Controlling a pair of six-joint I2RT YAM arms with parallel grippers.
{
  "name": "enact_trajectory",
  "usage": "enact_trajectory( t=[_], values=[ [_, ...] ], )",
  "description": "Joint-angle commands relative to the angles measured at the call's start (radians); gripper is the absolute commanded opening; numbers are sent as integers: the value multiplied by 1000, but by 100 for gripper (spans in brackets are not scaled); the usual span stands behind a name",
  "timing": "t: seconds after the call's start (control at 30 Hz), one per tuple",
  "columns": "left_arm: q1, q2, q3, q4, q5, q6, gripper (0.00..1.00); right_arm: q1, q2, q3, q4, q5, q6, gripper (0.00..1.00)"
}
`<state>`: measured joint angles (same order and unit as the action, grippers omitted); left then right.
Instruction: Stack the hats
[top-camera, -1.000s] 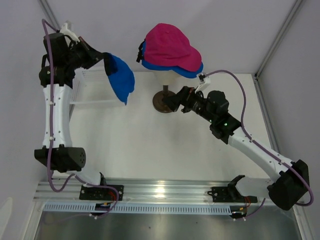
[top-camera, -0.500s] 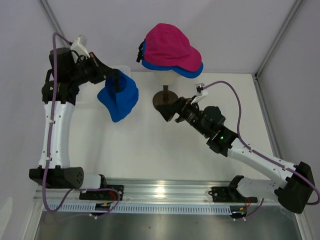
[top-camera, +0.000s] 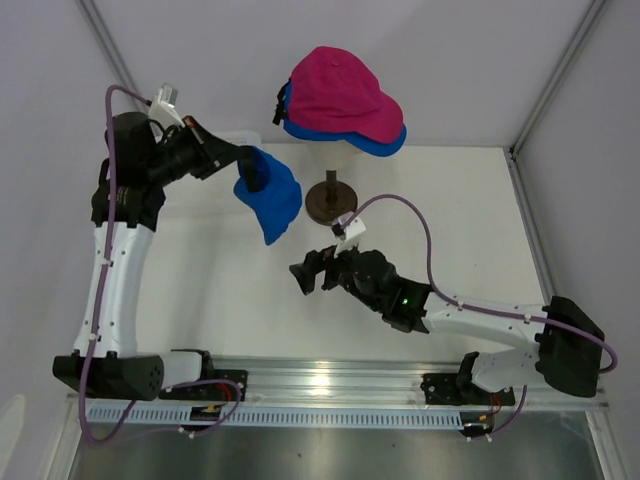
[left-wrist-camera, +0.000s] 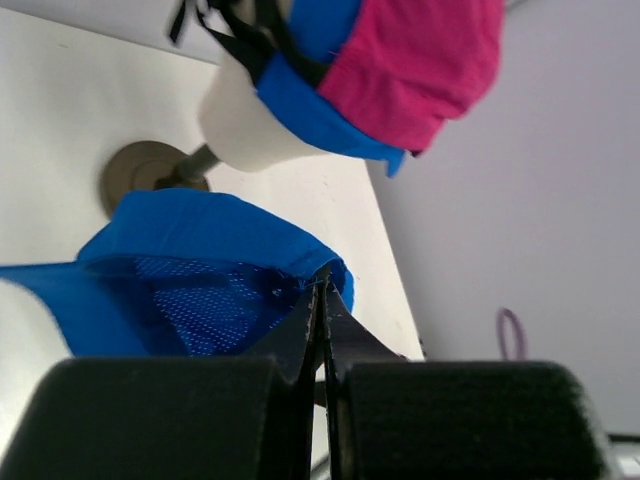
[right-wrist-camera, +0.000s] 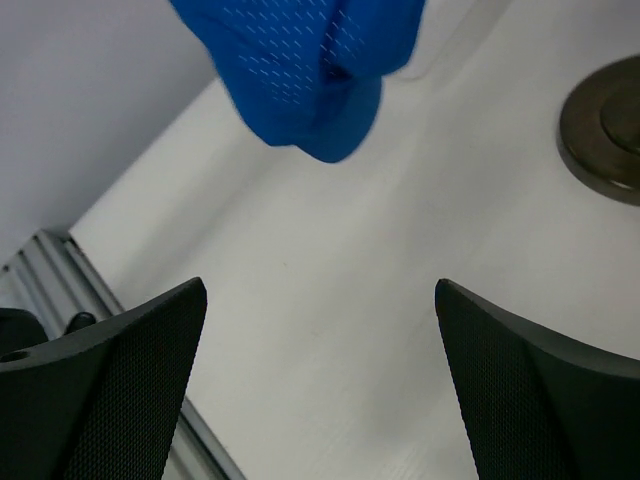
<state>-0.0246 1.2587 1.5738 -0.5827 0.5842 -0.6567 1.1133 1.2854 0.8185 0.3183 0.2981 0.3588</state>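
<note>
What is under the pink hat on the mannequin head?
A blue hat, only its brim and edge showing; the pink hat covers its crown. Below them is the cream mannequin head on a dark stand.

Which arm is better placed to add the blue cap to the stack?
Left. The left gripper is shut on the blue cap, near the stacked caps. The right gripper is open and empty.

Left arm raised, forearm reaching right; left gripper pinched tight on blue cap. Right arm low, stretched left; right gripper jaws spread wide, holding nothing.
</note>
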Motion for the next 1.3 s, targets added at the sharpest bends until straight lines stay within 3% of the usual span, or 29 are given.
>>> enact_trajectory(
  t=[0.0, 0.2, 0.4, 0.67, 0.8, 1.07, 1.27],
  values=[
    [-29, -13, 71, 57, 100, -50, 1, -3, 25, -47, 126, 90, -11, 99],
    [-37, -76, 52, 57, 120, -64, 1, 3, 64, -148, 408, 13, 160, 100],
    [-37, -99, 101, 5, 141, -24, 1, -1, 144, -165, 513, -8, 239, 99],
    [-40, -116, 115, 24, 175, -34, 1, -99, 229, -235, 706, -183, 576, 99],
    [-40, -137, 107, -28, 141, 15, 1, -164, 333, -248, 887, -283, 762, 99],
    [-40, -117, 107, -25, 131, 22, 1, -198, 422, -269, 1024, -326, 862, 99],
    [-40, -143, 35, 70, 138, -15, 1, -230, 569, -250, 1234, -387, 996, 100]
  ],
)
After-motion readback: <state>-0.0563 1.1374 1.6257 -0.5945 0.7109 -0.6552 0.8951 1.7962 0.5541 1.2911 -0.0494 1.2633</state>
